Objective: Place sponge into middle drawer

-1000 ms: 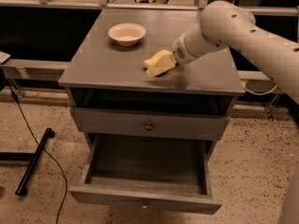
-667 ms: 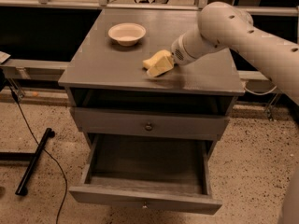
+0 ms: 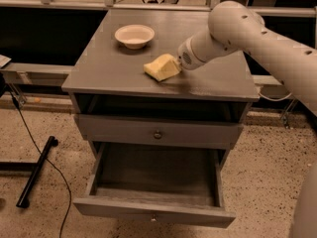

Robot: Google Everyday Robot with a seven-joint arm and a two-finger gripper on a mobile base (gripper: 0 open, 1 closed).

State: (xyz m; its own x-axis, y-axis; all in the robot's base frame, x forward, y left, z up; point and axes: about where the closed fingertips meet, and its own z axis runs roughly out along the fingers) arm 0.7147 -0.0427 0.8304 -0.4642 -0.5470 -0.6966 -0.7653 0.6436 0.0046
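Note:
The pale yellow sponge [image 3: 160, 67] is at the middle of the grey cabinet top [image 3: 99, 68], tilted, with one end at my gripper [image 3: 175, 65]. The gripper reaches in from the right on a white arm and is closing on the sponge's right end, at or just above the top. The middle drawer [image 3: 158, 175] is pulled out wide open below, low at the cabinet's front. Its plank floor is bare and a small knob shows on its front.
A round cream bowl [image 3: 134, 35] stands at the back left of the top. A closed flat drawer front with a dark knob [image 3: 157, 134] sits above the open drawer, under an open slot. A black stand leg [image 3: 37, 170] and cable lie on the floor at left.
The gripper and the sponge have shifted a little to the left across the cabinet top. The bowl and the drawers have not moved.

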